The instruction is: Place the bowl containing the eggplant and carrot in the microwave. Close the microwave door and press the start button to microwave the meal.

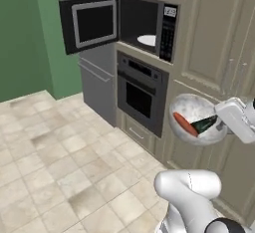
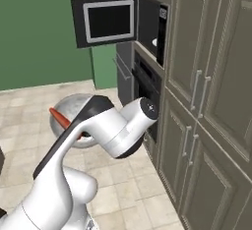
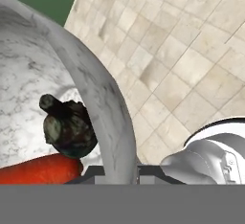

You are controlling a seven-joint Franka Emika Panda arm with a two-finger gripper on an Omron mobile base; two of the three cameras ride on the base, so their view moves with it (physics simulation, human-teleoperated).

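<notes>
Left base view: gripper (image 1: 222, 121) is pinching the bowl (image 1: 195, 108) rim, below and right of the open microwave (image 1: 149, 28); carrot (image 1: 185, 124) and eggplant (image 1: 205, 124) are lying inside.

Right base view: arm is hiding most of the bowl.

Hand view: jaws are straddling the rim. Judgement: keep level while lifting toward the turntable.

Display unreadable.

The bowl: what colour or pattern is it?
Grey-white marbled bowl, best seen in the hand view.

You face a green wall (image 1: 25, 33) on the left and tall beige panelled cabinets (image 1: 219, 38) on the right. Beige stone tiles (image 1: 55, 167) cover the floor, and a black oven (image 1: 142, 95) sits built into the cabinetry.
</notes>
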